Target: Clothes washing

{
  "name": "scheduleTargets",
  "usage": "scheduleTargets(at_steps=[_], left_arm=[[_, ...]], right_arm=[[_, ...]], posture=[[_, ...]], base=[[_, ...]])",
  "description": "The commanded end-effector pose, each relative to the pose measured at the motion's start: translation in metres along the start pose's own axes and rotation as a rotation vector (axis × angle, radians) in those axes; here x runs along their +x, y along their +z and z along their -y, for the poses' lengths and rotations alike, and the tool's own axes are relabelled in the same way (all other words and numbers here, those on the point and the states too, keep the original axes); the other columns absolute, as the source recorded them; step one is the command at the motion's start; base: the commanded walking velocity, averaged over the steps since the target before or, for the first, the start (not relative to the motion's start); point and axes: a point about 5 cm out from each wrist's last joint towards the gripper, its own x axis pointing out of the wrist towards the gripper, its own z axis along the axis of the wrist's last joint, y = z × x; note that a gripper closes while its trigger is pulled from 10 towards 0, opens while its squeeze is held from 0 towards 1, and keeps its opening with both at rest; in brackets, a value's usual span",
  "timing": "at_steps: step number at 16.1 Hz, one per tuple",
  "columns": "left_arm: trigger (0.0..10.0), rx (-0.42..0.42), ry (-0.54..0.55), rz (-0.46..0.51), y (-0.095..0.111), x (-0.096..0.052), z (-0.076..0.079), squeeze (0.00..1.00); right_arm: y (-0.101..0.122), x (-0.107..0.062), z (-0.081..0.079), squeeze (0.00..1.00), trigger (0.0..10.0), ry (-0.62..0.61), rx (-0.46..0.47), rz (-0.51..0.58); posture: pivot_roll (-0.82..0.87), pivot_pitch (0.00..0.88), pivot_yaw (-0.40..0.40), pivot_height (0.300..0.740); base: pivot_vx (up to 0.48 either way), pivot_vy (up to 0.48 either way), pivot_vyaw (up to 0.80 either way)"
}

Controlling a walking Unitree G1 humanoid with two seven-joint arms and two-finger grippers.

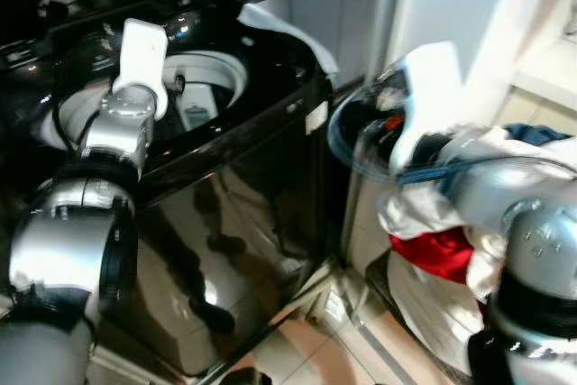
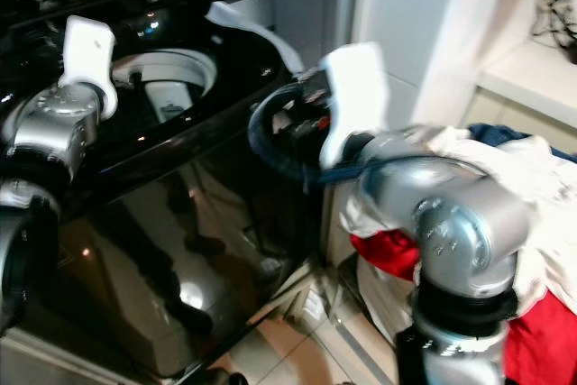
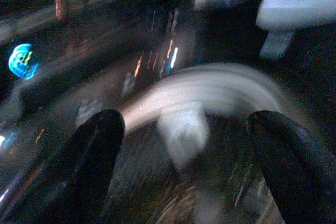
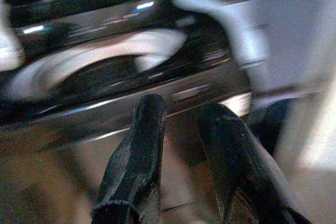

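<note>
Left pincer point(image 3: 184, 145) spread, one washing machine point(image 1: 243, 169)

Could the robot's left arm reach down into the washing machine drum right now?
Probably yes: the left gripper hangs open above the washing machine, whose drum stands uncovered, with nothing seen between.

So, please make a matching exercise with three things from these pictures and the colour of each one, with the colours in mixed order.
Things:
1. washing machine body
2. garment low in the laundry pile
3. cloth lying over the machine's far corner

Colours:
a. red
b. white
c. glossy black

Pairs: 1-c, 2-a, 3-b
</note>
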Motion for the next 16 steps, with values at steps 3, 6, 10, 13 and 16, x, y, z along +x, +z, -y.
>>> scheduleTargets(at_steps=[3, 6, 10, 13, 16], left_arm=[[10.0, -0.177, -0.33, 0.173, 0.01, -0.018, 0.032, 0.0], [10.0, -0.233, -0.726, 0.277, 0.009, -0.062, 0.077, 0.0], [10.0, -0.281, -1.124, 0.219, 0.008, -0.107, 0.109, 0.0], [10.0, -0.247, -1.298, 0.137, 0.001, -0.127, 0.122, 0.0], [10.0, -0.25, -1.341, 0.098, 0.0, -0.136, 0.122, 0.0]], right_arm=[[0.0, -0.011, 0.052, 1.0, 10.0, -0.255, -0.103, -0.075], [-0.003, -0.043, 0.085, 1.0, 10.0, -0.309, -0.219, -0.203], [-0.014, -0.069, 0.096, 1.0, 10.0, -0.196, -0.321, -0.343], [-0.017, -0.077, 0.101, 1.0, 10.0, -0.167, -0.372, -0.403], [-0.007, -0.088, 0.093, 1.0, 10.0, -0.048, -0.422, -0.401]], posture=[[-0.05, 0.0, 0.088, 0.74], [-0.05, 0.0, 0.092, 0.74], [-0.07, 0.0, 0.108, 0.74], [-0.07, 0.0, 0.106, 0.74], [-0.07, 0.0, 0.105, 0.74]], base=[[0.0, 0.0, 0.0], [0.0, 0.0, 0.0], [0.0, 0.0, 0.0], [0.0, 0.0, 0.0], [0.0, 0.0, 0.0]])
